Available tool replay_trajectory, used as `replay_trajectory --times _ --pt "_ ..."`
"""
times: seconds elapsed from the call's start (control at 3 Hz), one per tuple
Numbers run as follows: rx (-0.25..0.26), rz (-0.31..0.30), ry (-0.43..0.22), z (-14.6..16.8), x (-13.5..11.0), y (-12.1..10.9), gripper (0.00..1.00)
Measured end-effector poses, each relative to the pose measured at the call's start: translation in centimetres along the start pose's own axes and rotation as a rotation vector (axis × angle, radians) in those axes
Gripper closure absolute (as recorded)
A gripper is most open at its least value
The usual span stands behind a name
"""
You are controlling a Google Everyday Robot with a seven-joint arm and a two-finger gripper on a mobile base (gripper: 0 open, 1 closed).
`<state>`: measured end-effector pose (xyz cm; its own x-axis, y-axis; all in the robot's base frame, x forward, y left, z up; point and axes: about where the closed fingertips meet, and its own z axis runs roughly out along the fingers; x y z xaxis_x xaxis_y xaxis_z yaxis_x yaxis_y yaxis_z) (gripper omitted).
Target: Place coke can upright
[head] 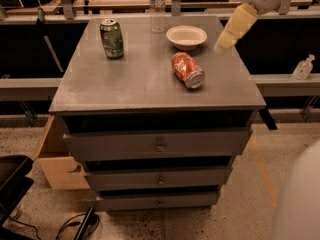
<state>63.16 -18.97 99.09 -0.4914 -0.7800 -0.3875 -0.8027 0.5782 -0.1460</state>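
The coke can (187, 70), red-orange with a silver end, lies on its side on the grey cabinet top (135, 79), right of centre. My gripper (226, 39) hangs from the pale arm at the upper right, above the cabinet's far right edge, up and to the right of the can and apart from it. It holds nothing that I can see.
A green can (111, 38) stands upright at the back left. A white bowl (186, 36) sits just behind the coke can. A clear plastic bottle (157, 6) stands at the back edge. A sanitiser bottle (303, 67) sits on a ledge at right.
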Motion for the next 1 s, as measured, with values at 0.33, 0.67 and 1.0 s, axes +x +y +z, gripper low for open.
replay_trajectory --times 0.33,0.67,1.0 --pt "0.059 0.137 0.055 -0.9 -2.0 -1.3 0.0" --pt "0.083 0.178 0.036 -1.1 -2.8 -1.9 0.0" --pt "0.075 0.222 0.027 0.1 -2.9 -2.6 0.0"
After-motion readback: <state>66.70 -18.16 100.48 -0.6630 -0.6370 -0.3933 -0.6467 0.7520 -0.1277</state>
